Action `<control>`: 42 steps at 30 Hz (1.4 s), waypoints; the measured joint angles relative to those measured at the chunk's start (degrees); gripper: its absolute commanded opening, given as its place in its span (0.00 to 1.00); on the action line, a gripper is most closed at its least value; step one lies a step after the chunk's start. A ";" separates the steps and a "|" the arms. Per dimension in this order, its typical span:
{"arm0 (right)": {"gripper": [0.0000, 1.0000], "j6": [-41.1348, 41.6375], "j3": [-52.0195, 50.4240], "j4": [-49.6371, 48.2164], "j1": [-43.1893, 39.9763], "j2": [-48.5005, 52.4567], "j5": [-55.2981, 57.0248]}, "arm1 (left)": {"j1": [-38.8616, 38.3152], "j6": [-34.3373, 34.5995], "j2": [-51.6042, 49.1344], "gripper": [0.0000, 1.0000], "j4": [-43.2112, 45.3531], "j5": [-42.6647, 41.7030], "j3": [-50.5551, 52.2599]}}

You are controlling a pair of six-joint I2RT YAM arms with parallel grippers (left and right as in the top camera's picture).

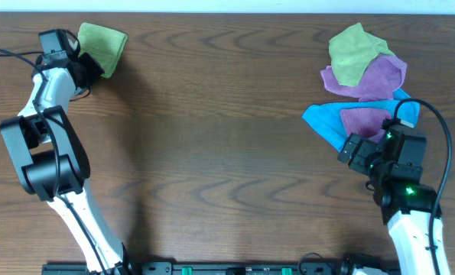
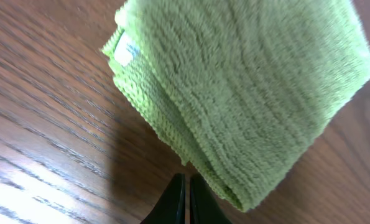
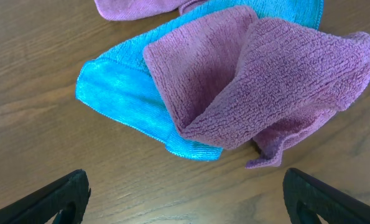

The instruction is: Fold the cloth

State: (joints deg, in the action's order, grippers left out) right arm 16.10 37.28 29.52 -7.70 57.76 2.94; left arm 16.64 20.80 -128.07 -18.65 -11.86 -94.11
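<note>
The folded green cloth (image 1: 102, 46) lay at the far-left corner of the table (image 1: 212, 114), apparently parked clear of the unfolded pile (image 1: 365, 72), with the left gripper (image 2: 186, 194) closed empty beside it and the right gripper (image 3: 185, 202) spread wide above a purple cloth (image 3: 265, 81).

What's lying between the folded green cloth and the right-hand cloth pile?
Only bare table, seen in the overhead view, separates the folded green cloth from the cloth pile.

Table (image 1: 227, 137) apparently lies open between green cloth (image 1: 103, 46) and cloth pile (image 1: 365, 84).
</note>
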 measured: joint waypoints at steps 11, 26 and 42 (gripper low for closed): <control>0.99 -0.02 0.00 0.00 0.00 0.00 0.00 | 0.00 0.42 -0.92 0.06 1.33 -0.17 0.02; 0.99 -0.02 0.00 0.00 0.00 0.00 0.00 | -1.05 1.33 -2.97 0.06 1.38 -2.60 0.02; 0.99 0.00 0.00 0.00 0.00 0.00 -0.02 | -3.26 1.46 -2.99 0.06 3.72 -2.82 0.00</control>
State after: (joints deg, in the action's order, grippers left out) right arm 16.10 37.28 29.52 -7.70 57.76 2.92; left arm 13.39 22.26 -131.07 -14.94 -14.68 -94.11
